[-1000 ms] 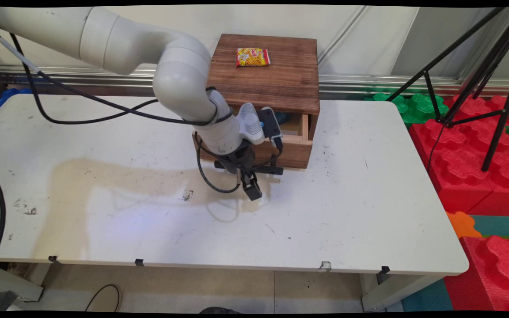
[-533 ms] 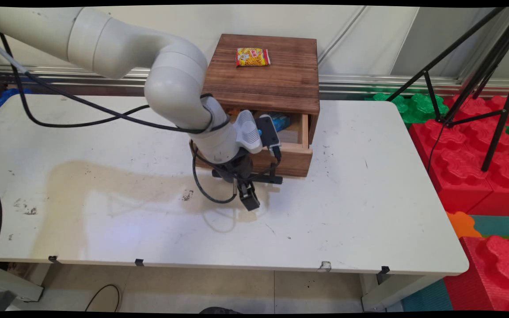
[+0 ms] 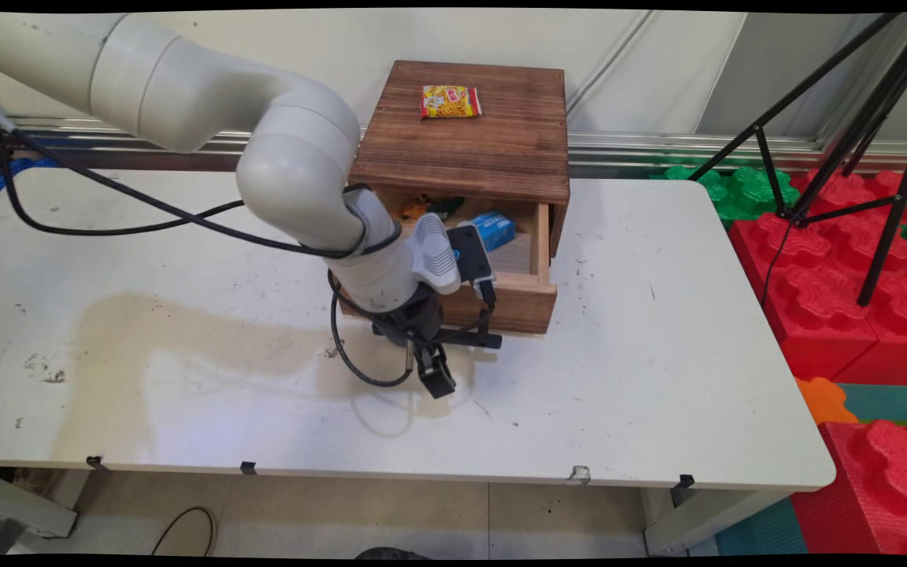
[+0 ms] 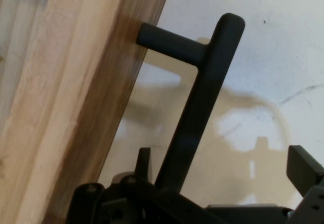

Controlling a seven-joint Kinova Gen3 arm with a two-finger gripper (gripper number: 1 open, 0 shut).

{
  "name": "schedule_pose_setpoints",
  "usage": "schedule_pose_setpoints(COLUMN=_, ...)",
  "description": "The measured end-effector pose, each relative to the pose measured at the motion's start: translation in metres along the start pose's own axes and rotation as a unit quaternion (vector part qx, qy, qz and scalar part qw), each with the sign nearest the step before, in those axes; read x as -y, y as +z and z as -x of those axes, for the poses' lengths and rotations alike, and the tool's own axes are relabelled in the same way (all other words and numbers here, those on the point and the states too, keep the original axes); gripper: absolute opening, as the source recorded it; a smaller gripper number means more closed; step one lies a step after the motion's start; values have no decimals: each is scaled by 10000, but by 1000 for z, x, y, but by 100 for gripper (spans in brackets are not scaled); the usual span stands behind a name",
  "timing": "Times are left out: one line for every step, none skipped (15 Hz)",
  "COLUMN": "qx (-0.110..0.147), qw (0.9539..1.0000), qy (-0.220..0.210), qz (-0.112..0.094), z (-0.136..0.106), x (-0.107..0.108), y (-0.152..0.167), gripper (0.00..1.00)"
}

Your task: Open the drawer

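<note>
A wooden box (image 3: 469,150) stands at the back of the white table (image 3: 658,354), with its drawer (image 3: 518,299) pulled partly out. My gripper (image 3: 436,378) hangs low in front of the drawer, straddling its black bar handle (image 3: 471,340). In the hand view the handle (image 4: 202,97) runs up between the fingers of the open gripper (image 4: 223,165), close to the left one and well apart from the right one (image 4: 304,168). Inside the drawer lie a blue packet (image 3: 493,228) and small orange and dark items (image 3: 426,207). A yellow-red snack packet (image 3: 450,101) rests on the box top.
Black cables loop down from the arm beside the gripper. Off the table's right side are red and green foam blocks (image 3: 816,299) and a black tripod (image 3: 879,157). The arm's brownish shadow falls on the table's left half.
The gripper has moved toward the near edge of the table and the drawer has slid out with it, uncovering the blue packet and other items inside.
</note>
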Motion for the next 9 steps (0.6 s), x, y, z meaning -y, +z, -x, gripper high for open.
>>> schedule_pose_setpoints(qx=12, qw=10000, qy=-15, qz=5, z=2, x=-3, y=-1, gripper=100)
schedule_pose_setpoints(qx=26, qw=10000, qy=-27, qz=13, z=3, x=-6, y=-2, gripper=100)
schedule_pose_setpoints(qx=35, qw=10000, qy=-29, qz=20, z=4, x=-8, y=-2, gripper=100)
schedule_pose_setpoints(qx=45, qw=10000, qy=-30, qz=35, z=6, x=-12, y=-3, gripper=100)
schedule_pose_setpoints(qx=52, qw=10000, qy=-29, qz=44, z=7, x=-14, y=-4, gripper=100)
schedule_pose_setpoints(qx=61, qw=10000, qy=-25, qz=60, z=8, x=-18, y=-5, gripper=100)
schedule_pose_setpoints(qx=65, qw=10000, qy=-18, qz=71, z=8, x=-20, y=-5, gripper=100)
schedule_pose_setpoints(qx=72, qw=9999, qy=-11, qz=88, z=9, x=-24, y=-6, gripper=100)
schedule_pose_setpoints(qx=76, qw=9999, qy=3, qz=103, z=10, x=-27, y=-7, gripper=100)
